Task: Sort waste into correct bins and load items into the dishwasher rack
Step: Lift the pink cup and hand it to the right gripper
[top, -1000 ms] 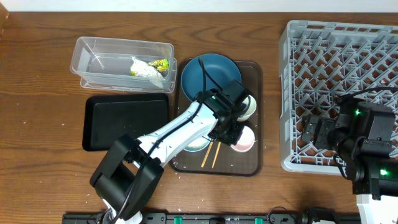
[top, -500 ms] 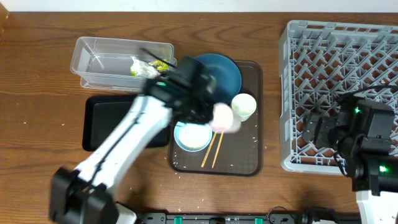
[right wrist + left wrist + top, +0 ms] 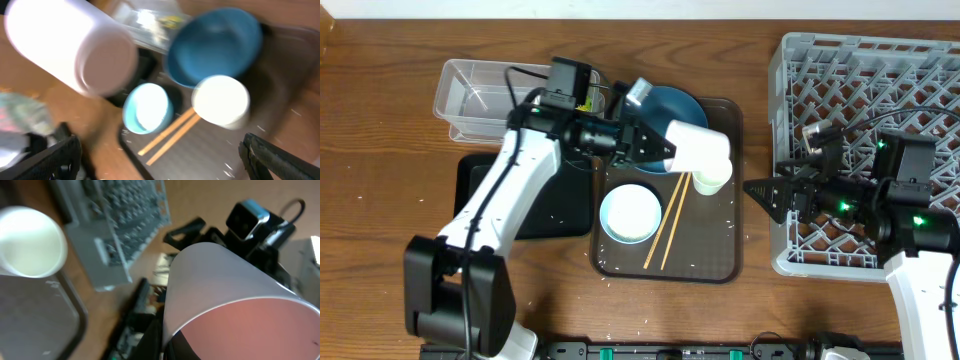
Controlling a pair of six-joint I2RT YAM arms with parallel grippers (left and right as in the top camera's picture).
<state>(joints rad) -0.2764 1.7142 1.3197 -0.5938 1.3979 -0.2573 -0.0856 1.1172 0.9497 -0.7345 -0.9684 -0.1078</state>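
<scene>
Operator: Report the left tool (image 3: 658, 142).
Technician: Pressed onto the mouth end of the pink cup (image 3: 700, 148). Holds it on its side in the air above the brown tray (image 3: 732, 250), base toward the right tool (image 3: 762, 190).
Operator: State there?
Technician: Spread wide, holding nothing, just off the left edge of the dishwasher rack (image 3: 880, 60), near the cup.
Operator: Handling?
Technician: Judge as light, rigid, smooth, probably slippery. Take hold across the base end, clear of the left tool.
Operator: Against half a second ago?
Technician: Then low over the tray beside the round blue dish (image 3: 688, 108); now raised, turned sideways. On the right: then drawn back over the rack; now reached out above the worktop (image 3: 380, 220).
</scene>
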